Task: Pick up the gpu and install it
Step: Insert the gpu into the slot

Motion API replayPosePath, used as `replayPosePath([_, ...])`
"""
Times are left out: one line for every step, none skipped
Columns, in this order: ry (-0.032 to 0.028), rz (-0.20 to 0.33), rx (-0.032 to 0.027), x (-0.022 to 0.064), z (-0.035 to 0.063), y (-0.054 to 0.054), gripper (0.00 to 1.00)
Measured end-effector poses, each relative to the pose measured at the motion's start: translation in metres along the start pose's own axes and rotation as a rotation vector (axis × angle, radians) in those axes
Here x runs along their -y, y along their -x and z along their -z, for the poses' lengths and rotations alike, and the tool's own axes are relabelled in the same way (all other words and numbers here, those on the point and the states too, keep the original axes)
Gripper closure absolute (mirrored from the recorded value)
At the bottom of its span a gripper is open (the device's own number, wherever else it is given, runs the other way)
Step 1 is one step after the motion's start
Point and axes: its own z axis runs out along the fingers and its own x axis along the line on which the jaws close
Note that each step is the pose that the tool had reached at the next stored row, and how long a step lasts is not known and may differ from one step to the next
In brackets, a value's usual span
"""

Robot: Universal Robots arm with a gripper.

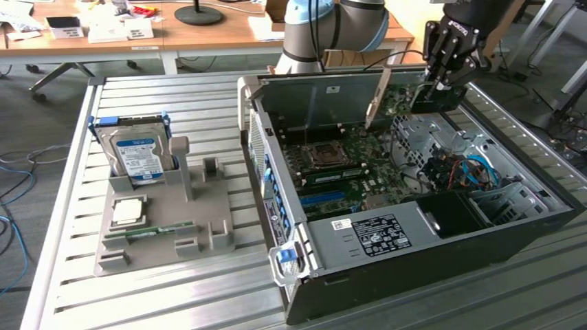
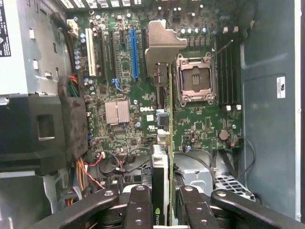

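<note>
The gpu (image 1: 417, 100) (image 2: 161, 167), a thin flat card with a green circuit-board side and a silver bracket at one end, is held on edge above the open computer case's (image 1: 413, 275) far corner on the exterior view's right.

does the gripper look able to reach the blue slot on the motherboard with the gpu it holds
Probably yes: the case lies open, the gripper holds the gpu edge-on above the motherboard, and nothing sits in the blue slot. The card hangs beside that slot, not over it.
</note>
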Motion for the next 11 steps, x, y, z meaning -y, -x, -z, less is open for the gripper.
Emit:
replayPosePath([-0.0001,0.0,0.0001,-0.0011,-0.0002,0.0,0.73])
replayPosePath([-0.0001,0.0,0.0001,-0.0023,-0.0005,0.0,0.73])
replayPosePath([-0.0001,0.0,-0.0001,-0.0036,-0.0006,0.0,0.73])
replayPosePath([-0.0002,0.001,-0.0002,-0.0054,-0.0006,-0.001,0.73])
replayPosePath([-0.0005,0.001,0.0001,-0.0075,-0.0006,-0.002,0.73])
replayPosePath([-0.001,0.001,0.0013,-0.0094,-0.0007,-0.002,0.73])
replayPosePath([-0.0015,0.002,0.0033,-0.0113,-0.0009,-0.003,0.73])
replayPosePath([-0.0018,0.002,0.005,-0.013,-0.001,-0.004,0.73])
replayPosePath([-0.0018,0.002,0.006,-0.0143,-0.0012,-0.004,0.73])
replayPosePath([-0.0017,0.002,0.0078,-0.0156,-0.0013,-0.005,0.73])
replayPosePath([-0.0016,0.002,0.0096,-0.0165,-0.0014,-0.006,0.73])
